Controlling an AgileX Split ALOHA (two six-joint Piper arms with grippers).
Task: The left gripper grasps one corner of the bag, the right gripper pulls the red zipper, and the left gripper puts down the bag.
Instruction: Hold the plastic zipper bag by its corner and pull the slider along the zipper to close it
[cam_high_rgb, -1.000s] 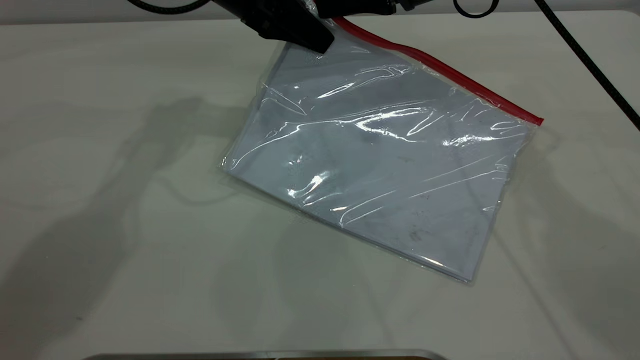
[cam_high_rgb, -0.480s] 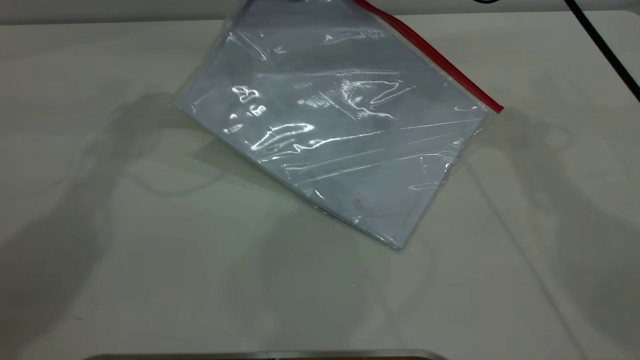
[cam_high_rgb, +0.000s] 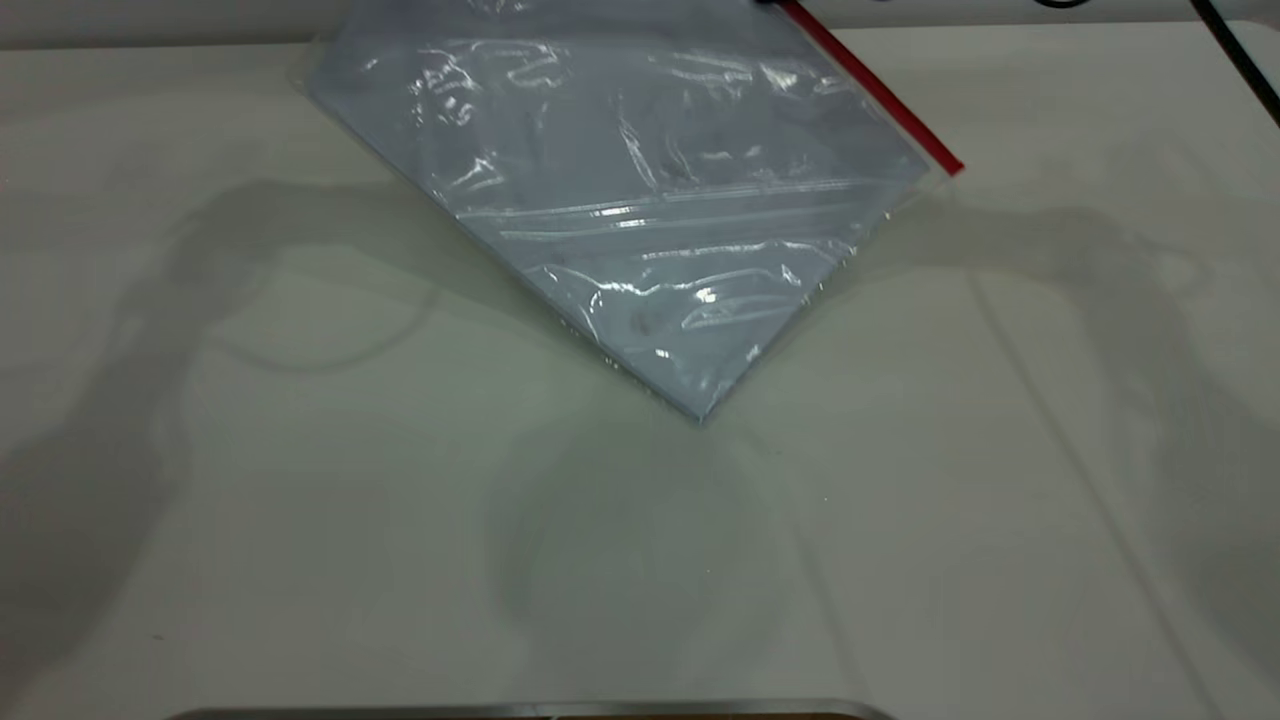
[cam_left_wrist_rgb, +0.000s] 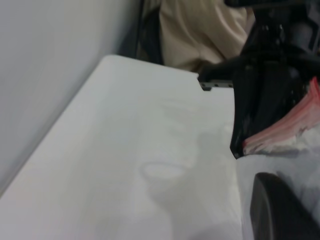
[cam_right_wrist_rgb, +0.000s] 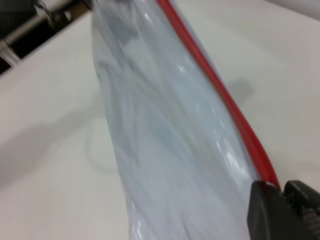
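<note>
The bag (cam_high_rgb: 640, 190), a clear crinkly pouch with white sheets inside, hangs tilted above the table, its lowest corner (cam_high_rgb: 702, 415) pointing down. The red zipper (cam_high_rgb: 880, 95) runs along its upper right edge. Both grippers are above the exterior view's top edge. In the right wrist view my right gripper (cam_right_wrist_rgb: 282, 189) is shut on the red zipper (cam_right_wrist_rgb: 220, 95). In the left wrist view one finger of my left gripper (cam_left_wrist_rgb: 267, 182) lies against the bag (cam_left_wrist_rgb: 285, 162) at the corner by the red strip (cam_left_wrist_rgb: 290, 130). The right gripper (cam_left_wrist_rgb: 245, 145) pinches that strip close by.
The white table (cam_high_rgb: 300, 500) lies open under the bag. A black cable (cam_high_rgb: 1240, 55) crosses the far right corner. A metal edge (cam_high_rgb: 530, 710) shows at the near side. A person in beige clothing (cam_left_wrist_rgb: 200, 30) is beyond the table's end.
The bag has been lifted off the table and carried up and to the left. Both grippers have moved out of the exterior view with it.
</note>
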